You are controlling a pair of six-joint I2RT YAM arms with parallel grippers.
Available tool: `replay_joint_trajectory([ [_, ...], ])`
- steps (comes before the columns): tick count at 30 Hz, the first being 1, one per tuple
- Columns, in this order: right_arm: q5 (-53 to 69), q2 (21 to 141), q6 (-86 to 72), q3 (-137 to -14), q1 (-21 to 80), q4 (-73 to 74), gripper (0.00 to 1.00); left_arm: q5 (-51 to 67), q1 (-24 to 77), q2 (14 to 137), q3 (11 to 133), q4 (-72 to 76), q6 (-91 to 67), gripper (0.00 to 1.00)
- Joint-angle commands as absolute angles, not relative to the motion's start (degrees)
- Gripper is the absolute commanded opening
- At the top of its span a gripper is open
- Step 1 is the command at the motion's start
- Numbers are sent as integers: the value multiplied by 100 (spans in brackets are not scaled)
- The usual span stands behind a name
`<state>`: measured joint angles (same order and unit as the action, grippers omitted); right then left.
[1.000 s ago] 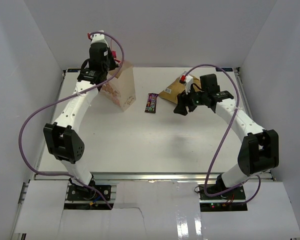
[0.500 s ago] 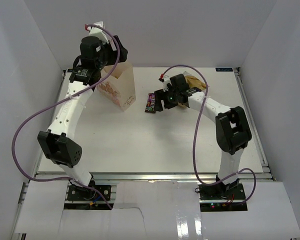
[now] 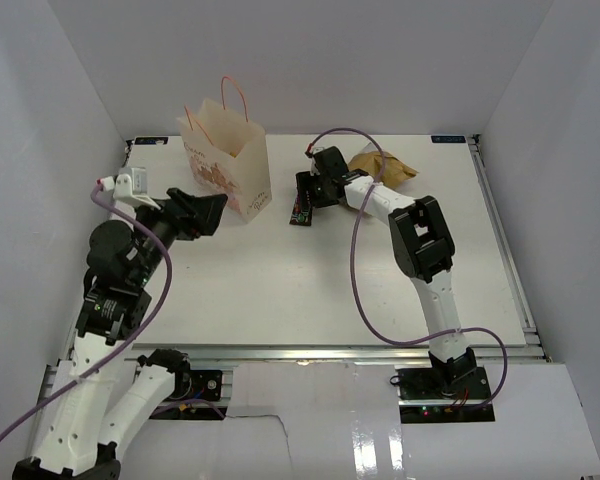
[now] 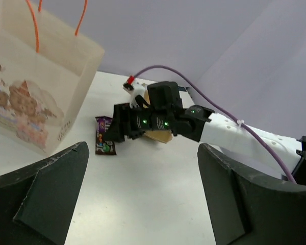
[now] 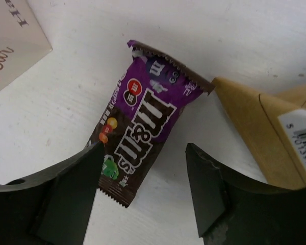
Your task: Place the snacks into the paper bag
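The cream paper bag (image 3: 225, 160) stands upright at the back left, its pink-orange handles up; it also fills the left of the left wrist view (image 4: 35, 97). A dark brown and purple candy packet (image 3: 301, 207) lies flat just right of it. My right gripper (image 3: 310, 190) is low over this packet (image 5: 143, 132), open (image 5: 143, 163), with one jaw on each side of the packet's near end. The tan-brown chip bag (image 3: 380, 165) lies to the right of it. My left gripper (image 3: 205, 213) is open and empty (image 4: 143, 168), in front of the paper bag.
White walls close in the table (image 3: 280, 290) on three sides. The right arm (image 4: 234, 132) with its purple cable stretches across the back of the table. The chip bag's corner (image 5: 260, 132) lies close to the right gripper's right finger.
My left arm has drawn back from over the paper bag towards the near left, and its gripper has opened. My right gripper has moved left from the chip bag to over the dark packet.
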<state>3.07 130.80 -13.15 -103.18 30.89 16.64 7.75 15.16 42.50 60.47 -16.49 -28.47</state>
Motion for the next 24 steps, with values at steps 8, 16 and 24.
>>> replay_joint_trajectory([
  [8,35,13281,-1388,-10478,3226,1143,49,773,1494,3269,4509,-1881,-4183,98],
  [16,193,13201,-1389,-10257,3208,1143,28,1432,1494,3884,4281,-1460,-4623,98],
  [24,825,12956,-1240,-9976,3024,1116,8,1898,1494,4078,3850,-958,-5036,98],
])
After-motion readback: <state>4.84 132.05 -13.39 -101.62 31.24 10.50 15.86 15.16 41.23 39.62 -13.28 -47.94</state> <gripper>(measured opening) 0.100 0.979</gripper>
